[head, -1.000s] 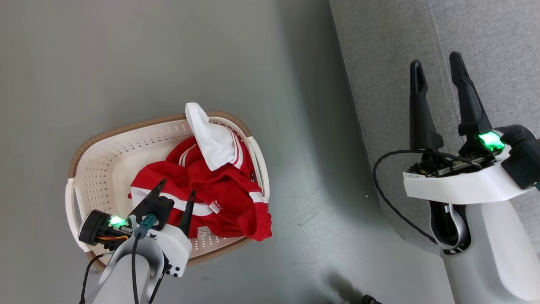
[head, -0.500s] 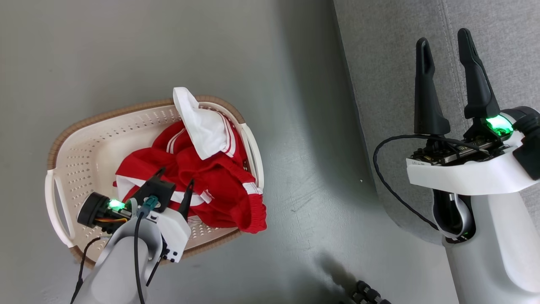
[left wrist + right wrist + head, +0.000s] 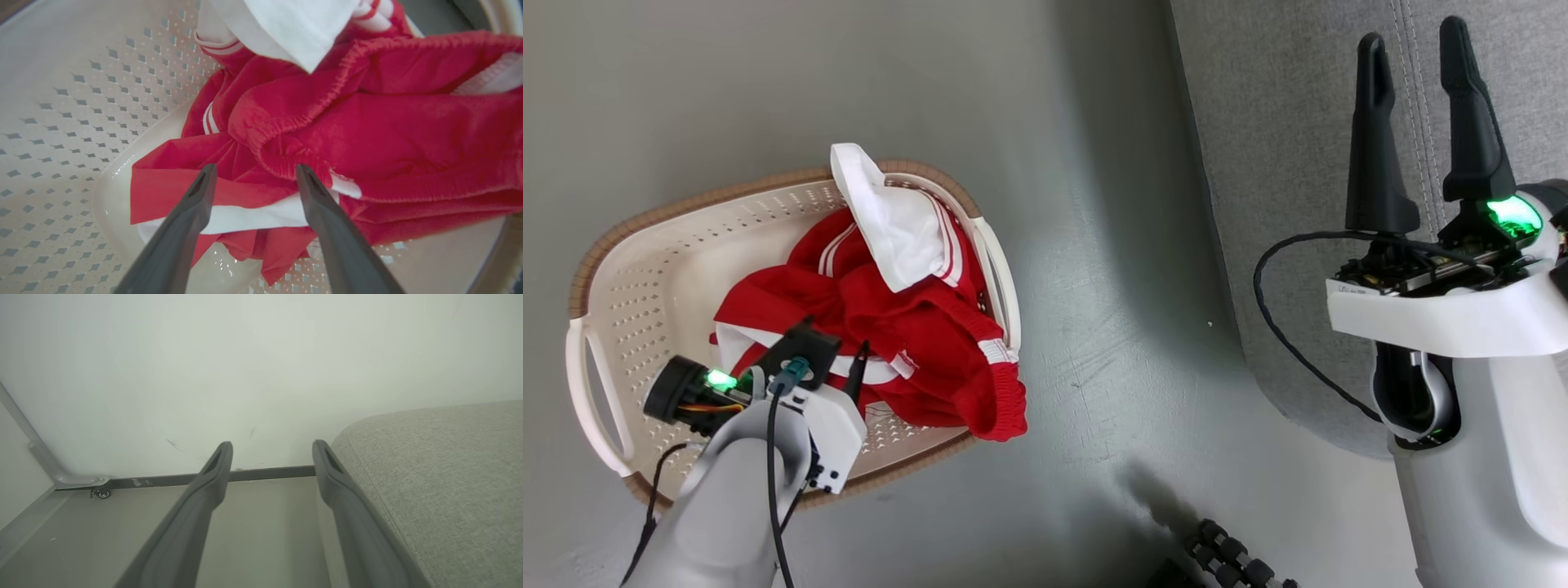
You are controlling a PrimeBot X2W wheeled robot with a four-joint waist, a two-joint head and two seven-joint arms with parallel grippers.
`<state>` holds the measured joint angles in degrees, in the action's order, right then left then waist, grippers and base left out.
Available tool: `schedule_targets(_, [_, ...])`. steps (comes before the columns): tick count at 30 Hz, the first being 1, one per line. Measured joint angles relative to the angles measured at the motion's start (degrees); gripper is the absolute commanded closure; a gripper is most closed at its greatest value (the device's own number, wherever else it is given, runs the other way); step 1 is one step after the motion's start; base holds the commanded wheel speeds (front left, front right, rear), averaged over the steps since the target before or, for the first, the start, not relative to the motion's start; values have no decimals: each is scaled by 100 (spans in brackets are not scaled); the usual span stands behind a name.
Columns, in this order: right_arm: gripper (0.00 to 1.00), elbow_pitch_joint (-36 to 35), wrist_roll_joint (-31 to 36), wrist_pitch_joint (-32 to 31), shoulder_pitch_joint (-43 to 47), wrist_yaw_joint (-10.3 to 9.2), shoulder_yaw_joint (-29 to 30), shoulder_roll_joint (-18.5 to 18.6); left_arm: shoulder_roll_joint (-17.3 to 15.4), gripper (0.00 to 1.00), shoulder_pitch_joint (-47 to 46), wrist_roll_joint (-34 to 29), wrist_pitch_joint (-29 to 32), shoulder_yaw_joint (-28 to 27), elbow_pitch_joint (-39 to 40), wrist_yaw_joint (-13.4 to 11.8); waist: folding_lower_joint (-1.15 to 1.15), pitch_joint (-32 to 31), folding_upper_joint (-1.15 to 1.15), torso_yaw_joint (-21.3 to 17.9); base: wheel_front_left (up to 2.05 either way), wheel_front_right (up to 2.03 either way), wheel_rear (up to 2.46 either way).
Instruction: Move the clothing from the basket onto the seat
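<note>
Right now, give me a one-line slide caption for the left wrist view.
Open left hand aimed at red and white sportswear heaped in a cream perforated laundry basket.

Lit softly and evenly throughout. Shaded darker across the floor (image 3: 1127, 245) along the seat (image 3: 1274, 163), with a blurred dark patch near the bottom edge. Crisp on the clothing (image 3: 367, 134), soft on the left gripper (image 3: 253, 171) nearest the lens. Glinting faintly off the basket (image 3: 118, 192). Bowed slightly at wrist-view edges.
</note>
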<state>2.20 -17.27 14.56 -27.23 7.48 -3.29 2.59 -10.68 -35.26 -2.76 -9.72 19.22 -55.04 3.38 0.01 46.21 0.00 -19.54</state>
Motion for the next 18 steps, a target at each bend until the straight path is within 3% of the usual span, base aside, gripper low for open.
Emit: schedule_targets(18, [0,-14,-149,0,-94,0,23,-1,-226,0,-382,-177,122,-12,-341,-191,0,340,0,-196,0,0,0])
